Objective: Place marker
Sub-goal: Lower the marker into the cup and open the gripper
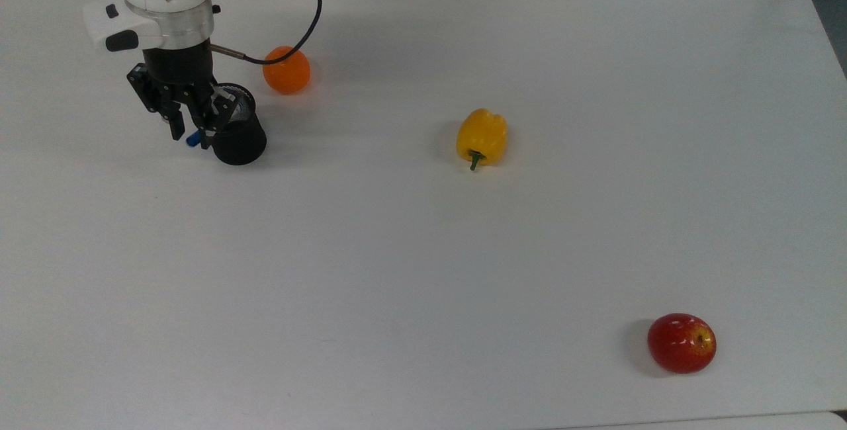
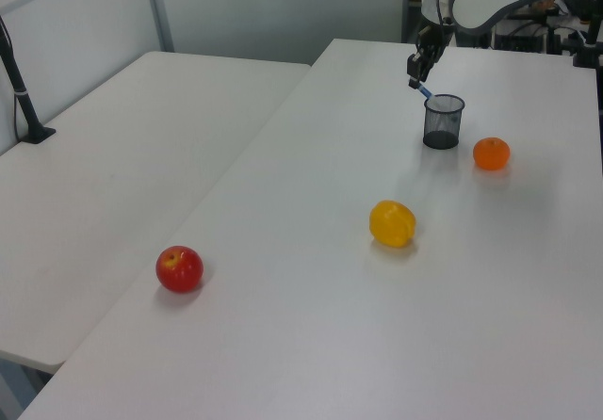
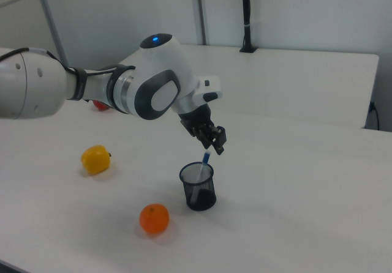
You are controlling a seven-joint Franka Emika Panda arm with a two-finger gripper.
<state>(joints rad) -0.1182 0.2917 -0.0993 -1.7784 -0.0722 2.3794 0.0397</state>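
- Where the white arm bends down over the far corner of the table [image 1: 423, 251], its black gripper [image 1: 192, 132] hangs just above the rim of a black mesh cup [image 1: 237, 132], its two fingers spread with a gap between them.
- Standing in that cup is the marker [image 3: 204, 163]: a slim white barrel leaning against the rim, its blue cap end poking up toward the fingers; in the right view it looks free of them, though I cannot tell for sure whether a pad touches it.
- From the top view a small blue tip of the marker shows just beside the cup's wall, between the fingers.
- The cup is a small cylinder of fine wire mesh, see-through at the top, dark at its base.
- Just beside it sits a round orange [image 1: 286, 70] with a dimpled, matte skin.
- Nearer the middle lies a glossy yellow pepper [image 1: 482, 137] on its side, lobed, with a short green stem.
- Well apart, near the opposite corner, rests a shiny red apple [image 1: 681, 343] flecked with yellow.
- The tabletop is smooth, plain white.
- A black cable [image 1: 301, 26] loops from the wrist.
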